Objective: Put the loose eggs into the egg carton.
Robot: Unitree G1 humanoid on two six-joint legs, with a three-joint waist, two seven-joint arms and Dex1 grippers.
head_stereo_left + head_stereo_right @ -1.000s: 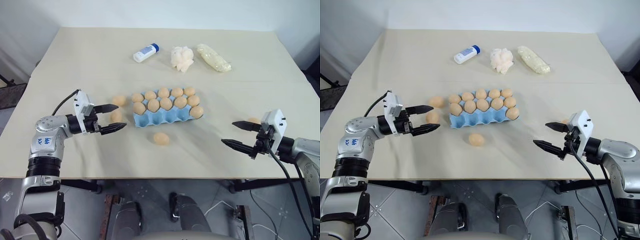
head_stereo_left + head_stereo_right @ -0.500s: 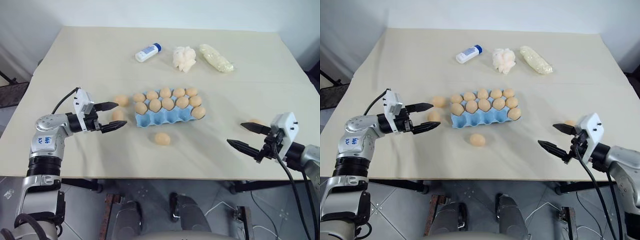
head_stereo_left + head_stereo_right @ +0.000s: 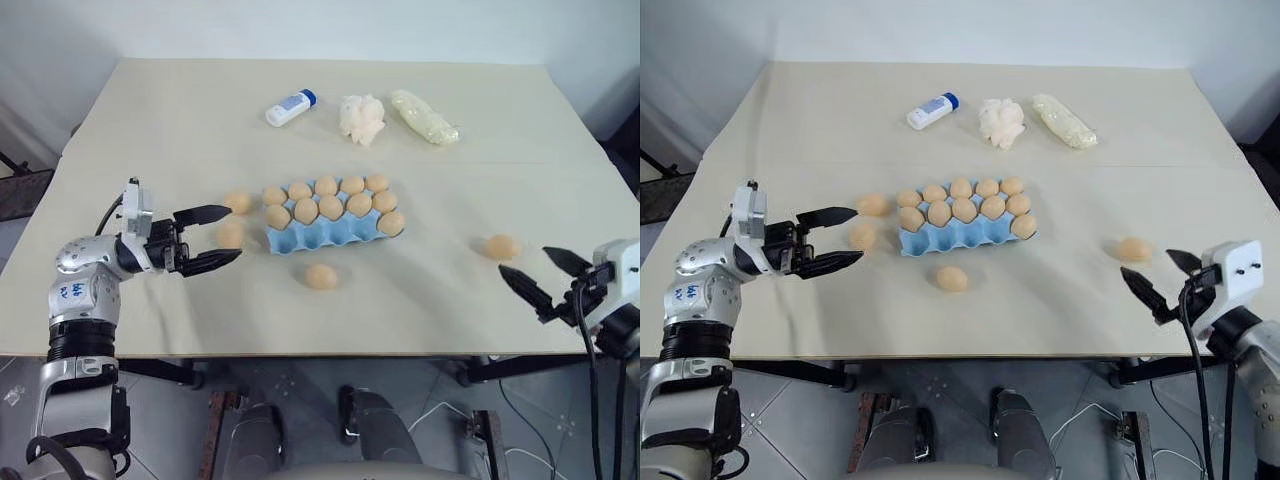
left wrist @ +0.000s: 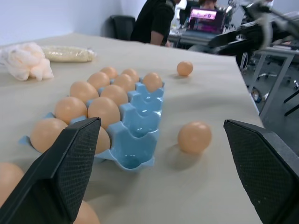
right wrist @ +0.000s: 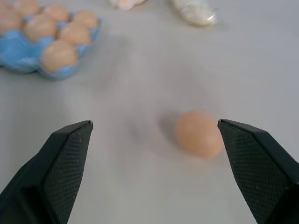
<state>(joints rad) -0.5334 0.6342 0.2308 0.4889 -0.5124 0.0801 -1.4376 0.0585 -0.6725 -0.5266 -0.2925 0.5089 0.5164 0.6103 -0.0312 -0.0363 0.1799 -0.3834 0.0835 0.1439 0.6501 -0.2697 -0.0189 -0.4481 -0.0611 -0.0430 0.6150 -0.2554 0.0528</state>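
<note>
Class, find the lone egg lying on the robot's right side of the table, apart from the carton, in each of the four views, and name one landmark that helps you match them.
Left eye view: the lone egg, right of the egg carton, beyond the right gripper.
Right eye view: same place.
Left wrist view: far off, past the carton.
Right wrist view: close, between the open fingers.
Shared landmark: the blue carton.

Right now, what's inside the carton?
The carton holds eleven eggs: five in the back row, five in the middle, one at the right end of the front row. The front row's other cups show bare blue, no eggs. The bottoms of the filled cups are hidden under the eggs.
</note>
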